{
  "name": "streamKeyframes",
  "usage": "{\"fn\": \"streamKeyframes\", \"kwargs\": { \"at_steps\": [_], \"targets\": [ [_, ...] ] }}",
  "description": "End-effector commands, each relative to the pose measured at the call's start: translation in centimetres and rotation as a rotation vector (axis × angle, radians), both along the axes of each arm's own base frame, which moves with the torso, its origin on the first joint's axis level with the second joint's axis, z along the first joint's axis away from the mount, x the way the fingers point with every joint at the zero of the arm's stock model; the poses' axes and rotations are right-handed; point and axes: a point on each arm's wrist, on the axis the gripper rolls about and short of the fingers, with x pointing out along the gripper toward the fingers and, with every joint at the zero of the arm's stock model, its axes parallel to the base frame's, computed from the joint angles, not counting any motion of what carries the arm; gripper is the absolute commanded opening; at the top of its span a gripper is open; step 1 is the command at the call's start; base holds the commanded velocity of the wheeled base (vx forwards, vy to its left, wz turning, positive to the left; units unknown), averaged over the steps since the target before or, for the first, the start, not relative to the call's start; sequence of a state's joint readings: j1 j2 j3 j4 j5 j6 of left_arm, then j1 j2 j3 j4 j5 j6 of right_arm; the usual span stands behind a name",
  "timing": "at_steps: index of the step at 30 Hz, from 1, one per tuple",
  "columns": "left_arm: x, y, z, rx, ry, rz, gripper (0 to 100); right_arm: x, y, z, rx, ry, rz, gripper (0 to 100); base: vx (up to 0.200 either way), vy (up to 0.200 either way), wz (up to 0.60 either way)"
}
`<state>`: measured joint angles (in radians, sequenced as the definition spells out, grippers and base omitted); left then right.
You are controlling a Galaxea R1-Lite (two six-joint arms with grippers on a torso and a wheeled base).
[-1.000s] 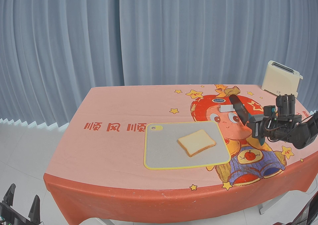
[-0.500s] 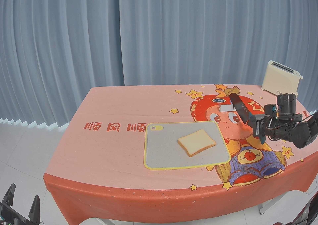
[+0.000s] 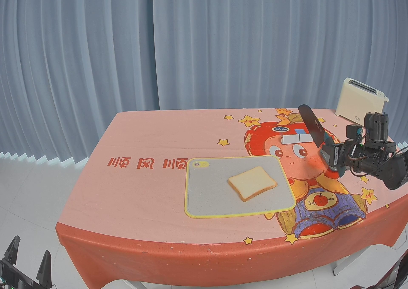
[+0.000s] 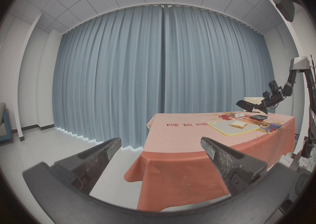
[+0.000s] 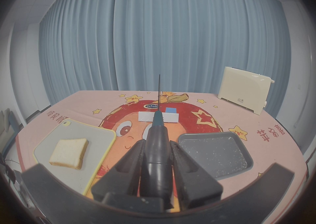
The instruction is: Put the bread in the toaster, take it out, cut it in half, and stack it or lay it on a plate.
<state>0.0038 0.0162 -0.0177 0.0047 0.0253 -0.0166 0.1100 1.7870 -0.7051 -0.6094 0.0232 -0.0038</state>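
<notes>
With the right gripper (image 5: 157,147) clamped on the knife (image 3: 311,126), held high right of the cutting board (image 3: 208,190), the blade should come squarely over the middle of the bread slice (image 3: 252,182) on that board before pressing down.

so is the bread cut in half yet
No, the bread lies whole on the cutting board, the knife held clear in the right gripper.
</notes>
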Motion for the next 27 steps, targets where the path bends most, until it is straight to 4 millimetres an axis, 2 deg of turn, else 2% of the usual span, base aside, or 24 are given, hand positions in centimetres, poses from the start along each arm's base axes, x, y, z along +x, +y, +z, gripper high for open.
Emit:
{"fn": "streamKeyframes", "kwargs": {
  "at_steps": [1,9,12,14,17,22,27],
  "targets": [
    [0.0,0.0,-0.5,0.000,0.000,0.002,100,-0.5,-0.2,-0.2,0.005,-0.007,-0.007,0,0.000,0.000,0.00],
    [0.0,0.0,-0.5,0.000,0.000,0.002,100,-0.2,-0.2,-0.3,0.013,-0.085,-0.009,0,0.000,0.000,0.00],
    [0.0,0.0,-0.5,0.000,0.001,0.002,100,-0.6,-0.1,0.5,0.016,-0.108,-0.006,0,0.000,0.000,0.00],
    [0.0,0.0,-0.5,0.000,0.000,0.002,100,-1.7,0.0,1.1,0.018,-0.124,0.003,0,0.000,0.000,0.00],
    [0.0,0.0,-0.5,0.000,0.000,0.002,100,-2.8,0.5,1.9,0.022,-0.144,0.024,0,0.000,0.000,0.00],
    [0.0,0.0,-0.5,0.000,0.000,0.002,100,-3.6,1.5,2.5,0.032,-0.164,0.063,0,0.000,0.000,0.00],
    [0.0,0.0,-0.5,0.000,0.000,0.002,100,-4.2,3.6,2.8,0.042,-0.179,0.112,0,0.000,0.000,0.00]
  ]
}}
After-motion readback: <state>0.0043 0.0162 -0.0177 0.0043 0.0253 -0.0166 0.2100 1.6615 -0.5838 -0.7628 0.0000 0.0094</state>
